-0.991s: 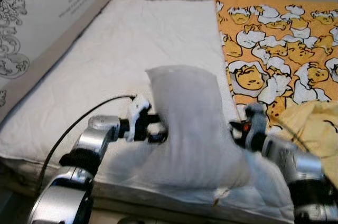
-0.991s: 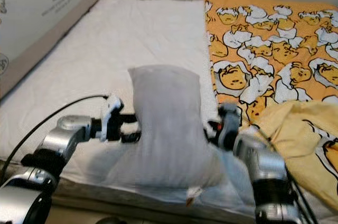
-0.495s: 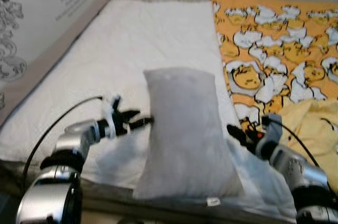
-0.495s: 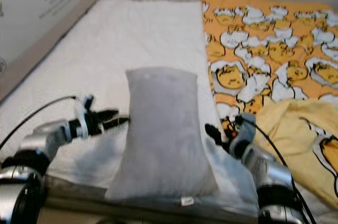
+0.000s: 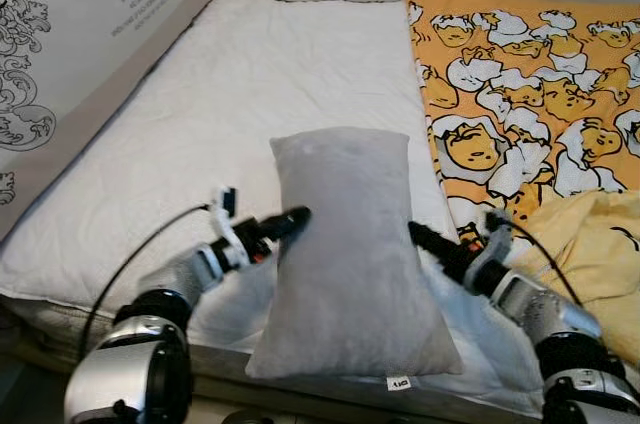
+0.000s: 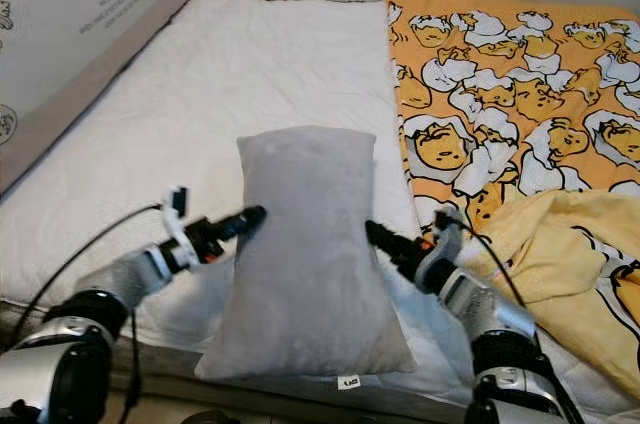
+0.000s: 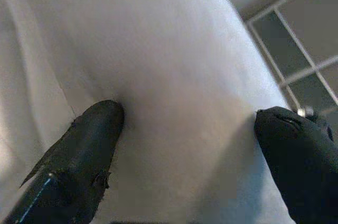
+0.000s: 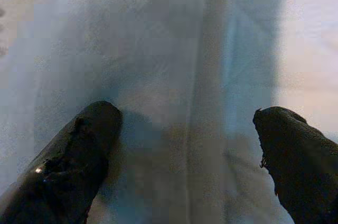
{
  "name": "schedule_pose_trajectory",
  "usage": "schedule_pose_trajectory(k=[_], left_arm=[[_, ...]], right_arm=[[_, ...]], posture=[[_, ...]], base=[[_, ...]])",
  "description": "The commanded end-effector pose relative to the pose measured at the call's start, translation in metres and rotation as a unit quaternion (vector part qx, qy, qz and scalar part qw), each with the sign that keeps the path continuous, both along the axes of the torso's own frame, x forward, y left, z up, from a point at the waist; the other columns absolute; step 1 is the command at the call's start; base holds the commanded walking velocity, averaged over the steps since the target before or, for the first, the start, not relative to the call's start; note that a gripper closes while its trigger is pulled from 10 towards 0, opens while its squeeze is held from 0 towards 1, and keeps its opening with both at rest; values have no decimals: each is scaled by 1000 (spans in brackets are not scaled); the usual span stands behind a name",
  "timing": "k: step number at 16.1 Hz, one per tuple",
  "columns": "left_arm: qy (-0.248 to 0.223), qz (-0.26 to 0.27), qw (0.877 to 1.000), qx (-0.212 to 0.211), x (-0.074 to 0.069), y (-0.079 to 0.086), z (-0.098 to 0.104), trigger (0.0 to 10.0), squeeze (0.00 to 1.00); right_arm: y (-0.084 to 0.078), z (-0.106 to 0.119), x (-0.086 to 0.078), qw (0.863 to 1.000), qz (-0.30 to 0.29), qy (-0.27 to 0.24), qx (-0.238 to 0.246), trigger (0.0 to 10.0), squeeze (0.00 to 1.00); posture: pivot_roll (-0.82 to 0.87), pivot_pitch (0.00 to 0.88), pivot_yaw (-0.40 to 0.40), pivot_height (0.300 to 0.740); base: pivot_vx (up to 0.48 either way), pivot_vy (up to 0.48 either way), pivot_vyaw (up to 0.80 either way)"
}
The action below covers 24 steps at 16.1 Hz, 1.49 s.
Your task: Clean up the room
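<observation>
Released moments ago, the grey pillow (image 5: pixel 350 254) now lies flat on the white mattress (image 5: pixel 240 94), flanked by the left gripper (image 5: pixel 285 224) and right gripper (image 5: pixel 425 239), fingers spread wide and empty, as both grippers close in on it again.

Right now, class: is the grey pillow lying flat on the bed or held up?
Lying flat: the grey pillow rests lengthwise on the white mattress, with both open grippers beside it.

White mattress (image 5: pixel 250 84), orange patterned blanket (image 5: pixel 520 54), lettered headboard (image 5: pixel 60 34)

Grey pillow (image 5: pixel 348 254) flat (lengthwise) on white mattress (image 5: pixel 250 84) edge.
</observation>
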<state>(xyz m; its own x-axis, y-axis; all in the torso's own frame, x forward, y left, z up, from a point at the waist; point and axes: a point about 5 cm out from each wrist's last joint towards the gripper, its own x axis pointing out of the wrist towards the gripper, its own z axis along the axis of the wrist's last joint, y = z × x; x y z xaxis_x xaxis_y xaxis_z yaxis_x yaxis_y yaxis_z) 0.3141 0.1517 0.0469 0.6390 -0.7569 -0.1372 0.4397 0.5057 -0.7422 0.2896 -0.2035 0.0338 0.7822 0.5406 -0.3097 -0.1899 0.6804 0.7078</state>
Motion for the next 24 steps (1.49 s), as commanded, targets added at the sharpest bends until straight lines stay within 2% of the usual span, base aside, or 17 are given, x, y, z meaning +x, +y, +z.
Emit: schedule_pose_trajectory(k=[1,2,3,4,5,6,7,8,9,10,11,14,18,21,24], left_arm=[[17,-21,1000,4,-6,-5,-7,10000,1000],[20,-29,999,-8,-8,-8,-8,10000,1000],[16,-32,998,-44,-8,-12,-5,10000,1000],[12,-40,997,-61,-8,-14,-3,10000,1000],[11,-71,996,-56,-12,-19,-4,10000,1000],[13,-80,996,-44,-14,-20,-6,10000,1000],[18,-92,995,-18,-16,-22,-11,10000,922],[25,-103,994,11,-19,-22,-16,9608,573],[26,-105,994,18,-20,-22,-17,9608,573],[30,-103,994,33,-19,-21,-17,1216,0],[30,-104,993,41,-19,-20,-17,0,0],[17,-106,993,51,-17,-21,-15,0,0],[-16,-99,993,68,-7,-26,-5,0,0],[-33,-95,991,91,0,-30,2,0,0],[-63,-115,985,113,4,-42,10,0,0]], right_arm=[[6,0,1,1000,13,-3,16,10000,1000],[10,-3,-1,1000,19,-1,22,10000,1000],[16,-7,-3,999,27,5,36,10000,1000],[20,-8,-4,999,37,7,39,10000,1000],[26,-13,-7,998,53,11,27,10000,1000],[27,-14,-7,998,55,11,19,10000,1000],[29,-14,-6,998,61,1,10,10000,1000],[32,-14,-5,998,67,-11,3,3843,0],[33,-14,-5,998,67,-14,3,3843,0],[34,-13,-4,998,66,-14,9,0,0],[35,-14,-4,997,70,-12,4,0,0],[37,-18,-6,996,85,-8,-26,0,0],[46,-14,1,996,75,-37,-42,0,0],[49,-11,5,997,60,-38,-41,0,0],[55,-9,8,997,51,-44,-35,0,0]], posture=[[-80,0,13,740],[-79,0,12,740],[-74,0,9,740],[-72,0,8,740],[-66,0,6,740],[-65,0,6,740],[-64,0,5,740],[-65,0,10,740],[-65,0,10,740],[-61,0,11,740],[-56,0,9,740],[-45,0,1,740],[-40,0,13,740],[-34,0,22,740],[-21,0,5,740]], base=[[0,0,0],[0,0,0],[0,0,0],[0,0,0],[0,0,0],[0,0,0],[0,0,0],[0,0,0],[0,0,0],[0,0,0],[0,0,0],[0,0,0],[0,0,0],[0,0,0],[0,0,0]])
